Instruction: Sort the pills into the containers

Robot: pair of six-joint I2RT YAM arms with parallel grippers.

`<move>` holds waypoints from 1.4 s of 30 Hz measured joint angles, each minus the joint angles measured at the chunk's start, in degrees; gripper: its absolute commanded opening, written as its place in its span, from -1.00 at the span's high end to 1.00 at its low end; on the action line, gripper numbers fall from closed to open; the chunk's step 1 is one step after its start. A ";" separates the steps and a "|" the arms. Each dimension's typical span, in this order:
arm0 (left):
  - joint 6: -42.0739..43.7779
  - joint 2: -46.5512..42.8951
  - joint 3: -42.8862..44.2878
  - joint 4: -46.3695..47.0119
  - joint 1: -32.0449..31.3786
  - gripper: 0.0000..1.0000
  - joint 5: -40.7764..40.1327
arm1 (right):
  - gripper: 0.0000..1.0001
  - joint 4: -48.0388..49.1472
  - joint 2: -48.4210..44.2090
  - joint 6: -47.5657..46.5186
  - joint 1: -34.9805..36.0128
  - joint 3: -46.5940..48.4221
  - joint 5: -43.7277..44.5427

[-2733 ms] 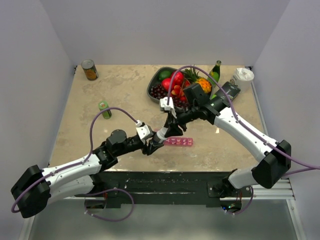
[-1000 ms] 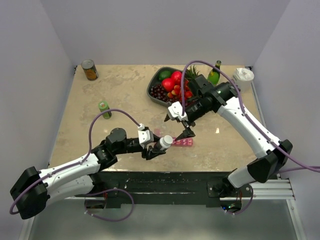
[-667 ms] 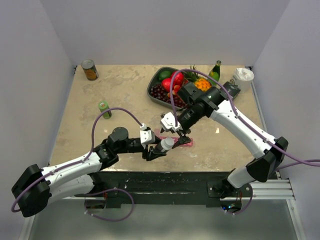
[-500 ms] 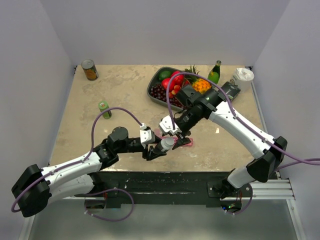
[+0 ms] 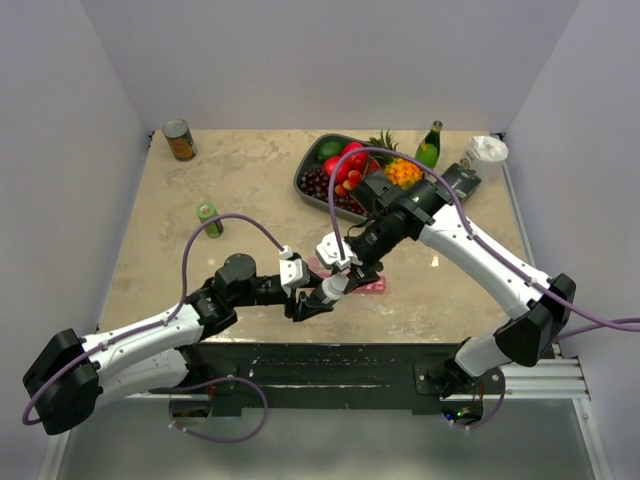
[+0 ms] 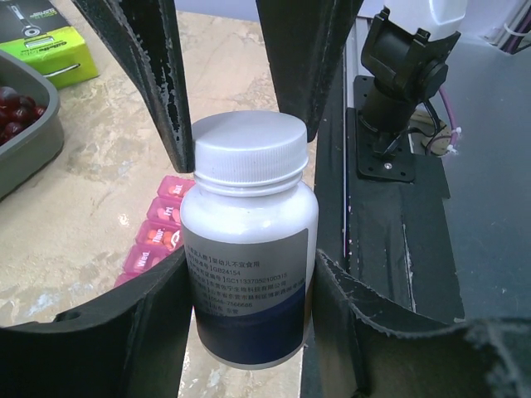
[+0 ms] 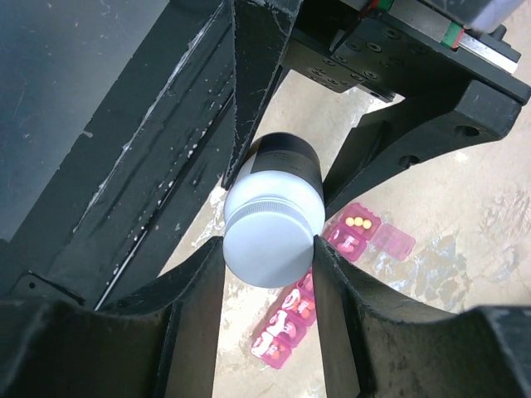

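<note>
A white pill bottle (image 6: 249, 249) with a pale screw cap (image 6: 249, 148) is held upright-tilted above the table, my left gripper (image 6: 249, 290) shut on its body. My right gripper (image 7: 270, 249) is shut on the cap (image 7: 272, 240), one finger pressed against each side. In the top view both grippers meet at the bottle (image 5: 332, 289) near the table's front edge. The pink containers (image 7: 290, 327) lie on the table just beyond, partly hidden by the bottle. One end compartment stands open with three yellow pills (image 7: 358, 222) inside. Other compartments show orange pills through shut lids.
A grey fruit tray (image 5: 305, 186) sits at the back centre, with a green glass bottle (image 5: 430, 145) and a white object (image 5: 487, 152) to its right. A tin can (image 5: 179, 139) stands back left, a small green can (image 5: 209, 219) at mid left. A green box (image 6: 46, 46) lies beside the tray.
My right gripper swung left and down from over the pink containers to the bottle's cap and closed around it. My left gripper kept hold of the bottle, barely moving.
</note>
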 measured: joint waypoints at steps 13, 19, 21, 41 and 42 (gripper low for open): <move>-2.08 -3.26 -1.88 2.45 0.37 1.00 -2.16 | 0.43 5.75 -1.81 8.98 -0.92 -1.51 -2.93; -2.51 -3.69 -2.21 3.91 0.44 1.00 -3.58 | 0.46 7.48 -1.81 12.72 -2.19 -1.51 -4.96; -2.84 -4.11 -2.67 4.44 0.48 1.00 -3.85 | 0.46 7.98 -1.81 13.44 -2.21 -1.64 -5.20; -3.67 -4.61 -4.13 3.67 0.68 1.00 -13.49 | 0.41 19.04 1.42 34.64 -3.10 -3.61 -2.95; -3.58 -4.59 -4.31 3.63 0.68 1.00 -14.62 | 0.40 20.04 1.81 36.57 -3.19 -3.69 -2.45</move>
